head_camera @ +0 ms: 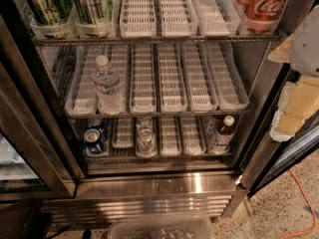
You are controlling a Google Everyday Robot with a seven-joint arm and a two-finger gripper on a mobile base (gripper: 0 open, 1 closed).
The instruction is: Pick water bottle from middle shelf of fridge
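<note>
The water bottle [108, 84], clear ribbed plastic with a white cap and a pale label, stands upright in the second lane tray from the left on the middle shelf [199, 83] of the open fridge [149, 185]. The other long white trays on that shelf hold nothing. My gripper [291, 101], white and pale yellow, is at the right edge of the view, outside the fridge's right frame. It is well to the right of the bottle and about level with the middle shelf. It is not touching the bottle.
The top shelf holds green cans [65, 4] at left and a red cola can [261, 4] at right. The bottom shelf holds blue cans [93, 138], silver cans [145, 136] and a small dark-liquid bottle [223, 132]. A clear plastic bin [159, 228] and an orange cable [304, 203] lie on the floor.
</note>
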